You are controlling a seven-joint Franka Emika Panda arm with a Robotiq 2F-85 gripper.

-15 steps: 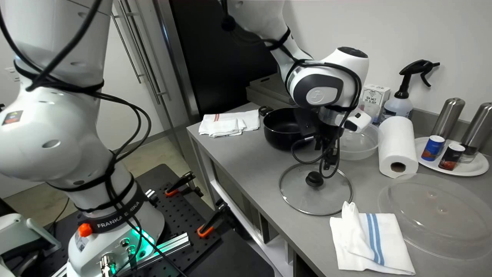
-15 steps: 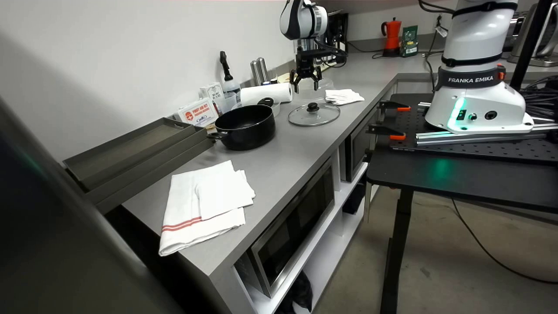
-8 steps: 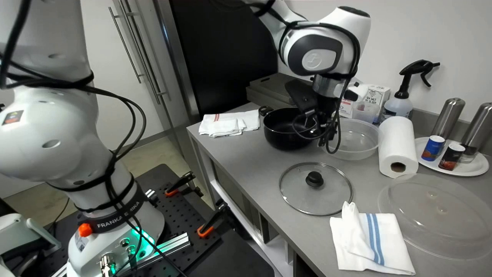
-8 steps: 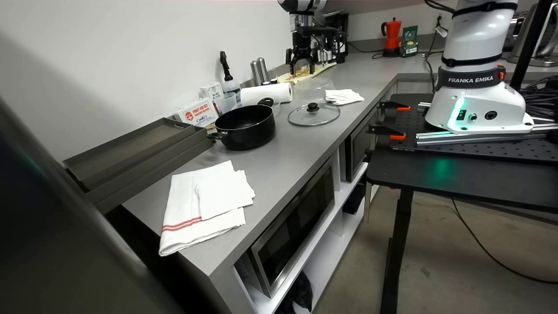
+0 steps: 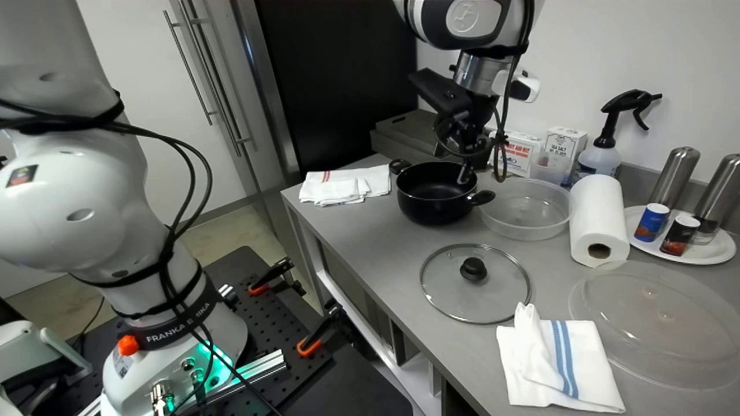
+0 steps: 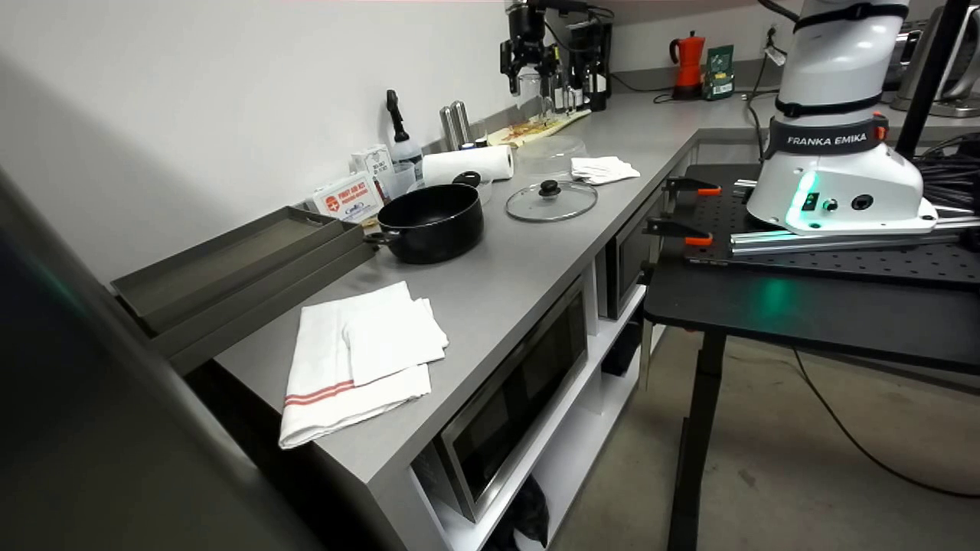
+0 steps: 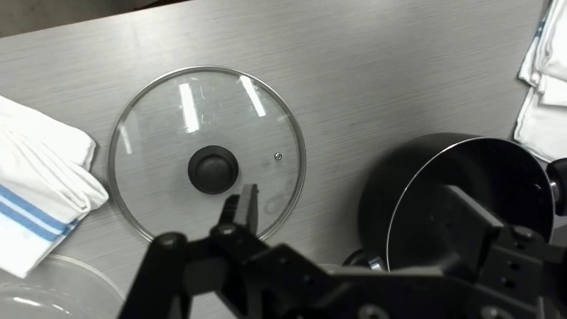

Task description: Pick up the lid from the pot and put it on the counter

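The lid, clear glass with a black centre knob, lies flat on the counter, knob up, in both exterior views (image 5: 457,300) (image 6: 536,205) and the wrist view (image 7: 212,170). The black pot stands uncovered beside the lid in both exterior views (image 5: 430,209) (image 6: 438,233) and the wrist view (image 7: 385,195). The light-grey counter (image 5: 370,242) bears both and also shows in an exterior view (image 6: 498,283) and the wrist view (image 7: 345,88). My gripper (image 6: 530,86) is high above the counter, touching neither. In the wrist view the gripper (image 7: 351,188) has its fingers wide apart, with nothing between them.
A blue-striped towel (image 5: 555,364) and a large clear cover (image 5: 665,335) lie near the lid. A clear dish (image 5: 526,216), a paper roll (image 5: 598,216) and a spray bottle (image 5: 598,159) stand behind. A red-striped towel (image 6: 360,360) and grey trays (image 6: 237,268) are beside the pot.
My gripper has risen from above the lid, away from the counter. The pot's near handle and the clear dish now show uncovered by the arm. The lid and pot have not moved.
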